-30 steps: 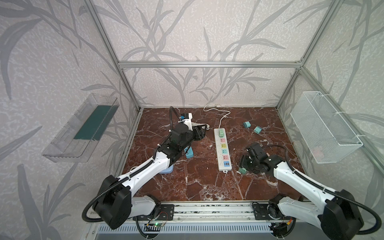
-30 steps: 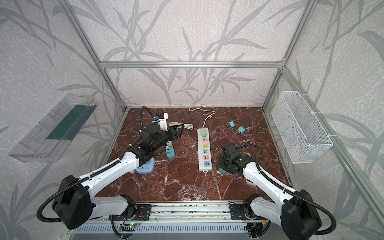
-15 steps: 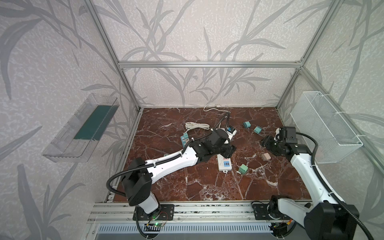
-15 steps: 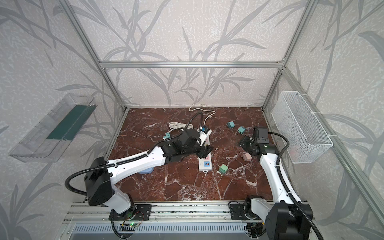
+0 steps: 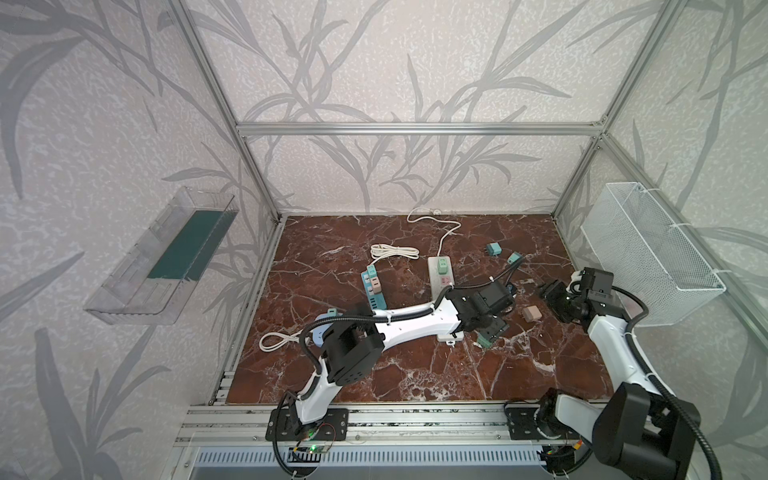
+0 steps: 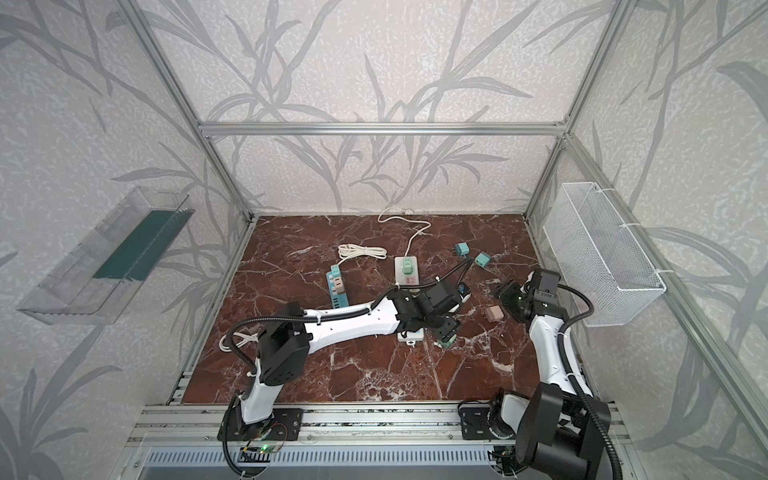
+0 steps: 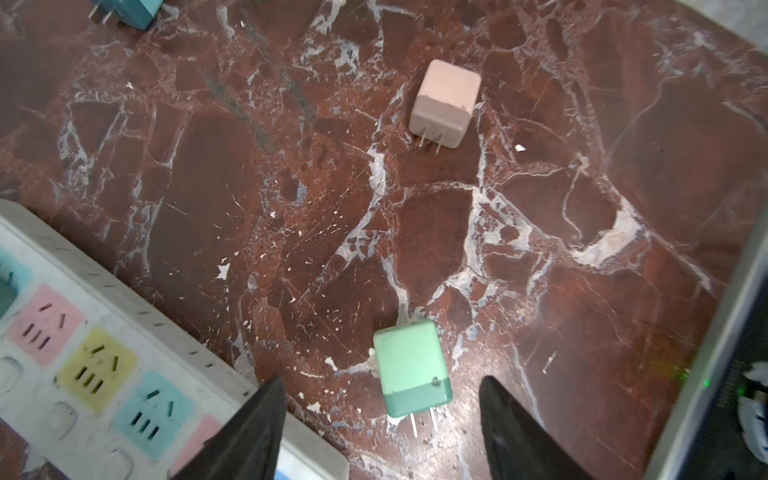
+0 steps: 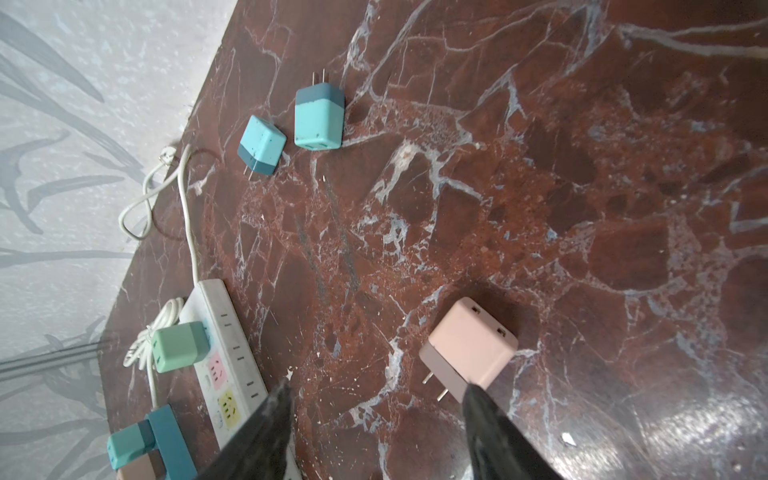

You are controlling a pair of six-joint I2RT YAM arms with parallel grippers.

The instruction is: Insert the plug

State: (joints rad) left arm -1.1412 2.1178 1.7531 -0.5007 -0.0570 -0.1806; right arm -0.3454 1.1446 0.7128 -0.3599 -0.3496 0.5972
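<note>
Now the left tool (image 7: 381, 380) has swung across the white power strip (image 7: 166, 336) and hangs wide open and empty, astride the green plug (image 7: 409, 365). That plug lies on its side on the table (image 7: 249, 208), just beside the strip's near end. Farther back, the right tool (image 8: 376, 386), also open and empty, has withdrawn to the pink plug (image 8: 469, 349). The pick-up now looks handed to the left arm, with free sockets right alongside.

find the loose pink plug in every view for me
Top view: pink plug, right of the white power strip.
Top view: pink plug, same spot.
Left wrist: pink plug, beyond the green plug.
Right wrist: pink plug, close to the right gripper.
Shared landmark: the white power strip.
</note>
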